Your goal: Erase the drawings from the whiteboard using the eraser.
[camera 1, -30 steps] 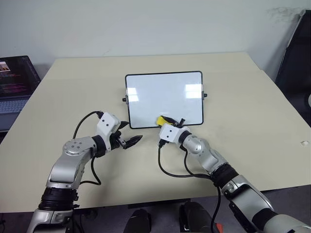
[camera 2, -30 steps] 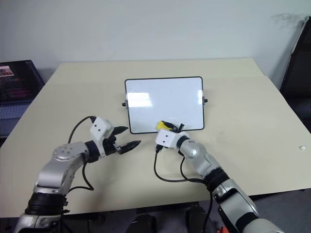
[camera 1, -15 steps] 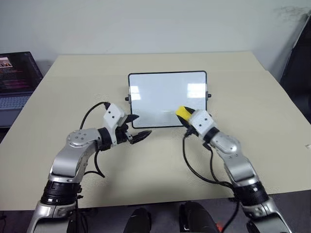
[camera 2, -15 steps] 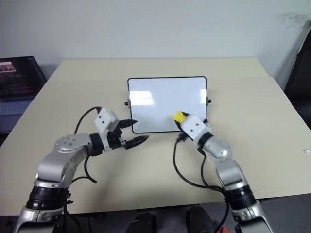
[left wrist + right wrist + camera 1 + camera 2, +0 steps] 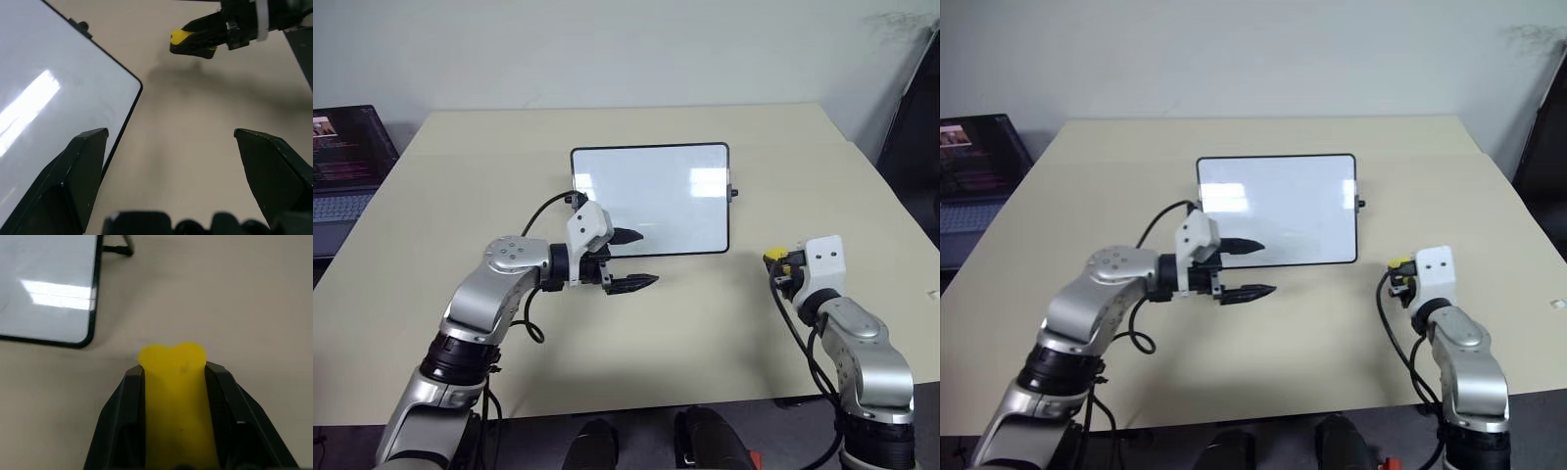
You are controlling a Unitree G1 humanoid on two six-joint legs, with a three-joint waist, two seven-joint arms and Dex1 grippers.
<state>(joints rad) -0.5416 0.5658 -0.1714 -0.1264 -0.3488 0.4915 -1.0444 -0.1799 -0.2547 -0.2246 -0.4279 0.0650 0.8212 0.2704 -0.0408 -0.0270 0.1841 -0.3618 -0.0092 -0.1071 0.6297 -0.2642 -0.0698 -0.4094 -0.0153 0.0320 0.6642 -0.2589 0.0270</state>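
Whiteboard (image 5: pixel 651 199): you are looking at it propped up in the upper centre of the head view, long axis running left to right across the bench (image 5: pixel 460 196). Its surface is showing blank white, with only light reflections; no drawings are visible, so by the look of it the erasing is done or nearly so.

Eraser (image 5: pixel 173 396): you are finding it at the right of the head view, well clear of the board's right edge and off its surface. The right gripper (image 5: pixel 783 269) is pinching it, jaws pressed against its two sides. In the right wrist view its long axis is running along the jaws, yellow end pointing outward beyond the tips.

Left gripper (image 5: pixel 631 258): it is hovering at the board's lower left corner, jaws spread wide and holding nothing.

Remaining, as judged: probably just setting the eraser down.
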